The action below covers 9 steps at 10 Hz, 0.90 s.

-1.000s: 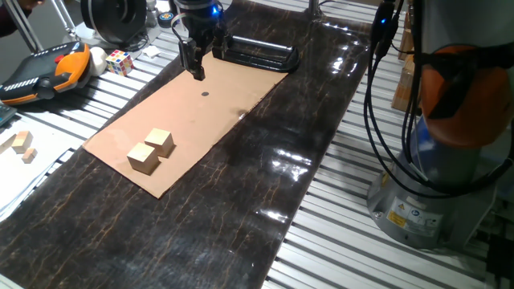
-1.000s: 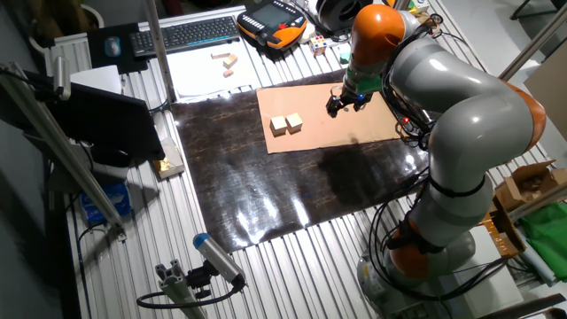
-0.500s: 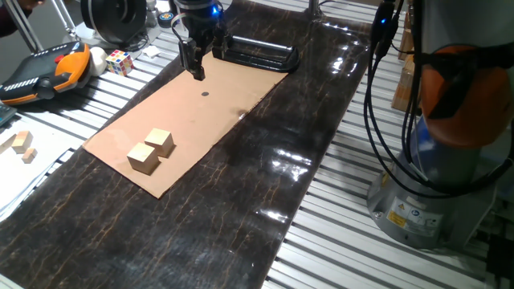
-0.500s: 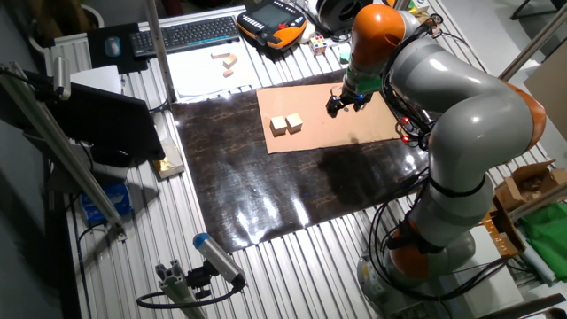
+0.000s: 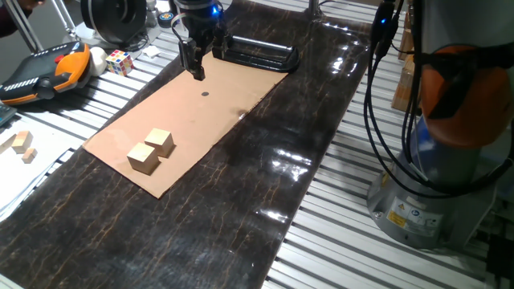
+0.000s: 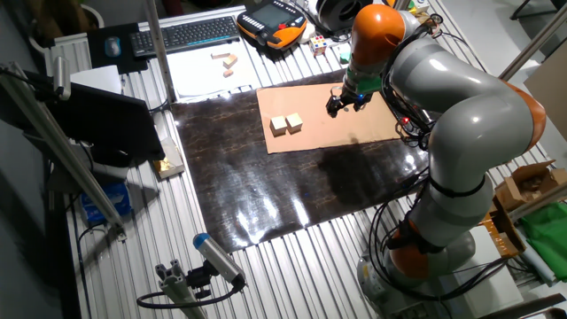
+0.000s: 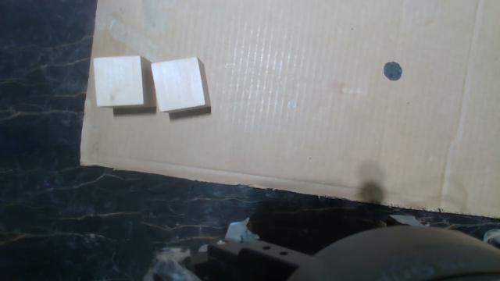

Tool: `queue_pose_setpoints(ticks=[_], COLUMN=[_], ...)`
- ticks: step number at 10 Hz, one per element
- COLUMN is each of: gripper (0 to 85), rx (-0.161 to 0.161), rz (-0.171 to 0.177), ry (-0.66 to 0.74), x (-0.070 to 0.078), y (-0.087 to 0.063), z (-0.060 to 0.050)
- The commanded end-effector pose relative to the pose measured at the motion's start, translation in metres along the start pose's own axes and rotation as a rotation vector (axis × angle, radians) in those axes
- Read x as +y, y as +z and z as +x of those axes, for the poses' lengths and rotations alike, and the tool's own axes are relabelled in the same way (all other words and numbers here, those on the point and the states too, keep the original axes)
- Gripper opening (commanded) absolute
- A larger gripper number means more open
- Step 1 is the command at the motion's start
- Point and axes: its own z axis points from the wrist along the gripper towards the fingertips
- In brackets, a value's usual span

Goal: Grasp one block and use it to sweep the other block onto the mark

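I am holding my gripper (image 5: 195,71) up above the far end of the cardboard sheet (image 5: 210,122), and it is carrying nothing. Its fingers are spread. The two wooden blocks (image 7: 148,83) are sitting side by side near the other end of the cardboard sheet, almost touching. The mark (image 5: 205,93), a tiny black dot, is on the cardboard sheet, near my gripper and well apart from the blocks. I think I should come down straight over the block farther from the mark (image 7: 118,80), so I can push the nearer block (image 7: 180,84) toward the dot.
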Motion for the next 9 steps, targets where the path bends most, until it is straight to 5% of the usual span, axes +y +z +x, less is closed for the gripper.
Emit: queue_pose_setpoints(ticks=[1,9], gripper=[0.7,0.7], rx=[-0.051,-0.051], rz=[0.017,0.018], ry=[0.181,0.184], x=[-0.0003,0.0009], y=[-0.0002,0.0008], z=[-0.0001,0.0000])
